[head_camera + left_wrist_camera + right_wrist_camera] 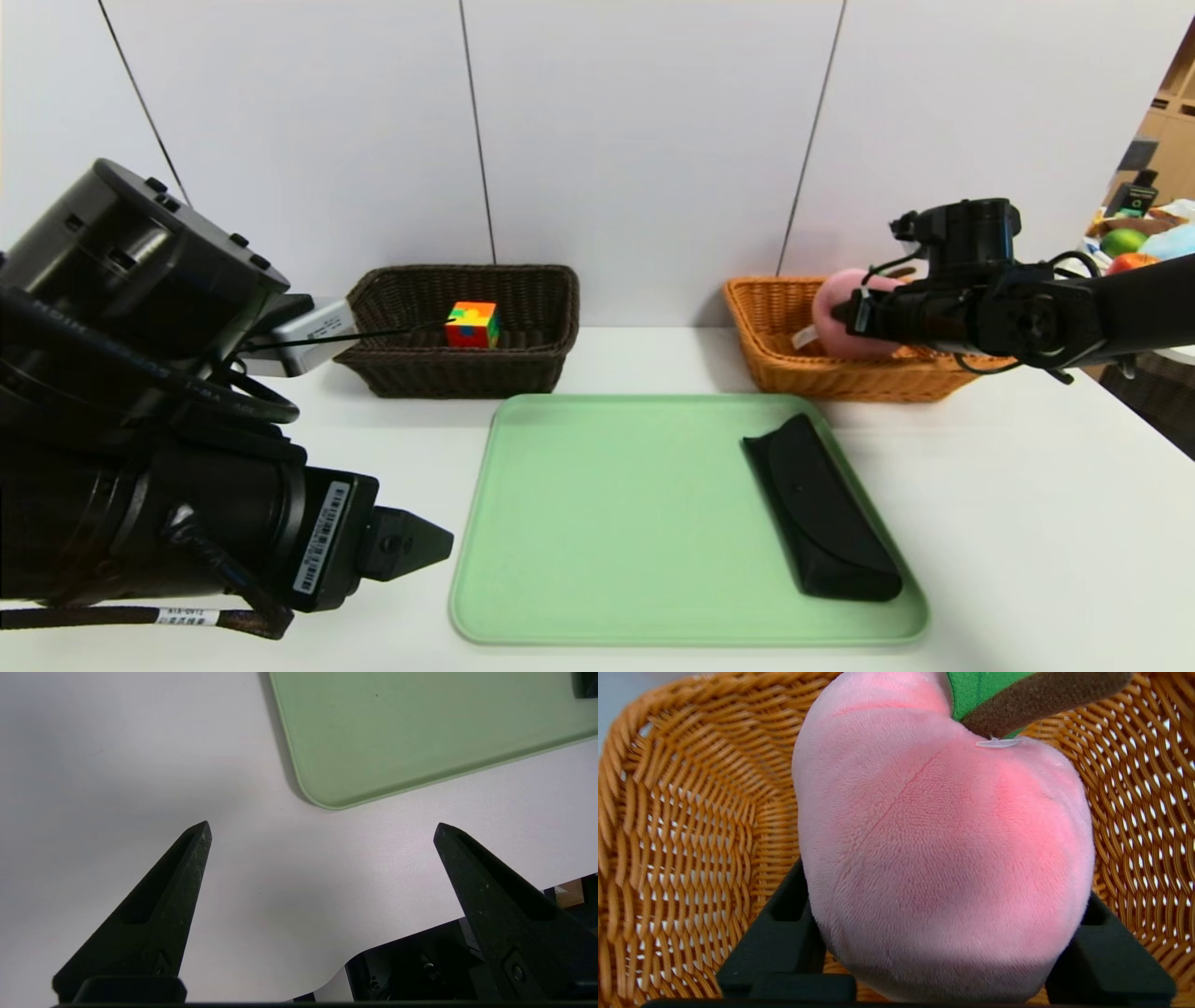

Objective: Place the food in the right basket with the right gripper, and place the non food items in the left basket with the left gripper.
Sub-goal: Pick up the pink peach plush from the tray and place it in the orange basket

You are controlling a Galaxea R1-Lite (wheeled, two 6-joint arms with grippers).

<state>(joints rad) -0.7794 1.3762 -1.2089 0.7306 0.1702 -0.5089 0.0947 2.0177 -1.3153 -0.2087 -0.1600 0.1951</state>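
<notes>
We see the colourful puzzle cube (472, 324) in the dark wicker basket (546, 359), the right claw (848, 315) with the pink plush peach (837, 322) between its fingers, grip uncertain, over the orange wicker basket (767, 350), the left claw (322, 828) spread empty, and the black glasses case (819, 507) left on the green tray (607, 523).

A robot test room or lab, laid out for a sorting trial.

A bare white table (1027, 523) stands against plain white wall panels (644, 131), holding only a green tray (607, 523) and two wicker baskets (439, 373); shelving with more props (1144, 238) shows at far right.
</notes>
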